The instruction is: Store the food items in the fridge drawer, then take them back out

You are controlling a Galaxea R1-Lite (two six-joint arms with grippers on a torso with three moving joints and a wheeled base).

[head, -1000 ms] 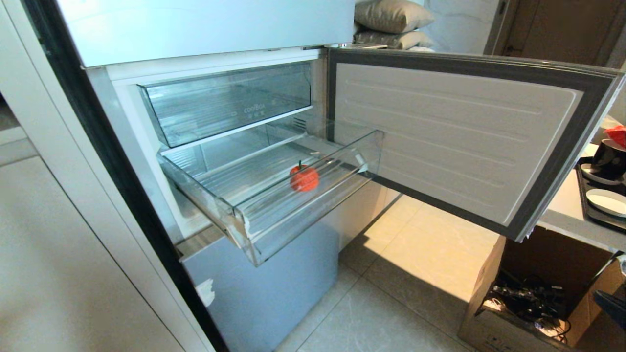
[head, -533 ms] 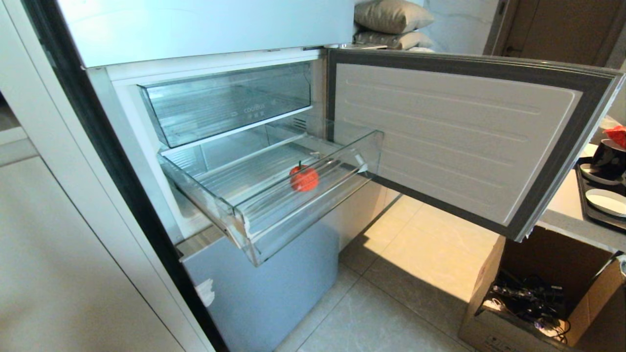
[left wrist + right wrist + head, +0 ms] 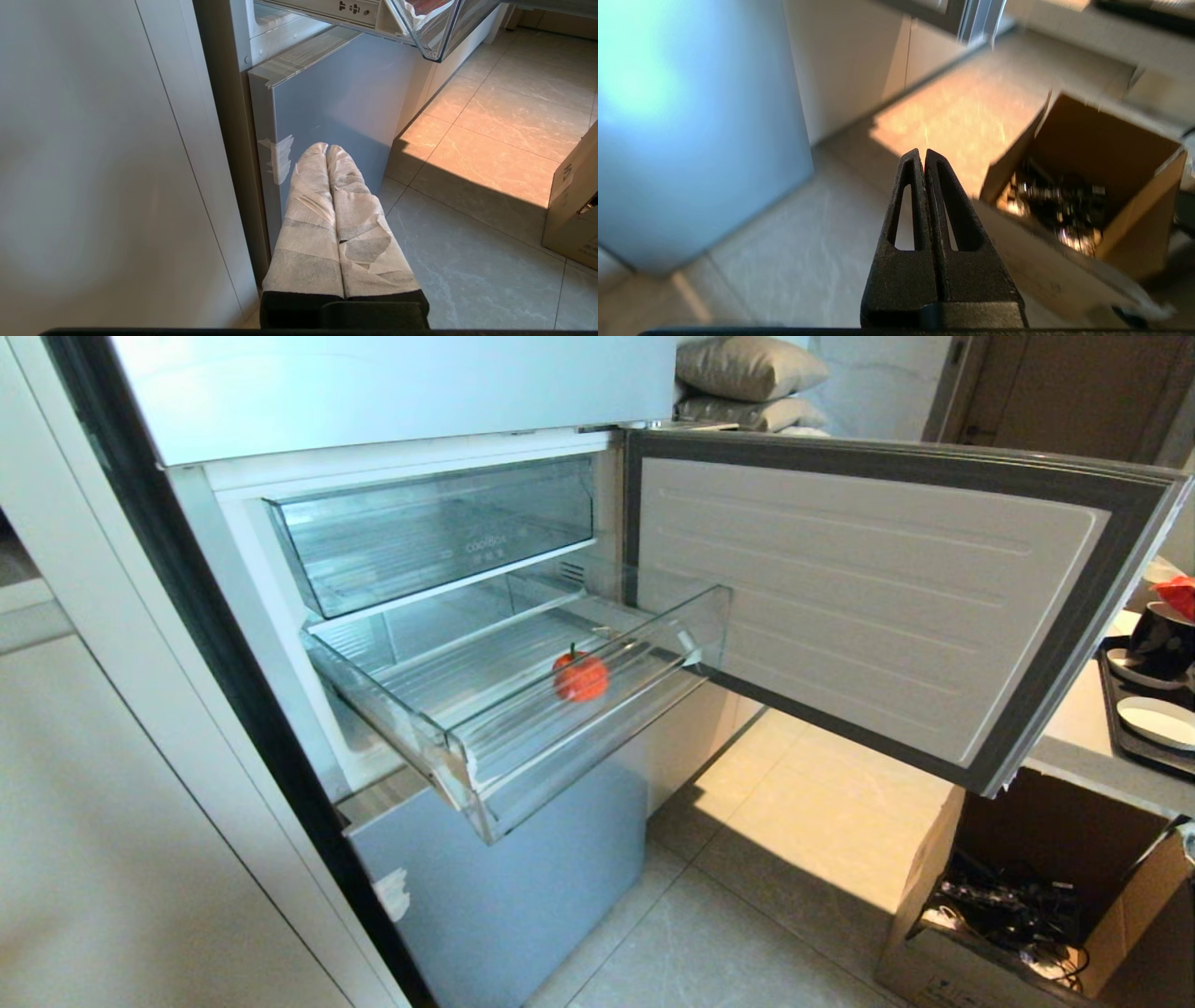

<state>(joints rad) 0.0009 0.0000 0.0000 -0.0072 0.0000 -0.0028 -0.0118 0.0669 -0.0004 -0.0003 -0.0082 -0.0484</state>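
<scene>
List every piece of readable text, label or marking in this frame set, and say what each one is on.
"coolBox": pale lettering on the front wall of the taller clear bin, above the fridge drawer; a smaller line under it is too small to read.
Dark stamped marks on the drawer's side rail: not legible as words.
Small dark print on the cardboard box: too small to read.
Nothing readable on the tomato, the fridge door, or either gripper.
</scene>
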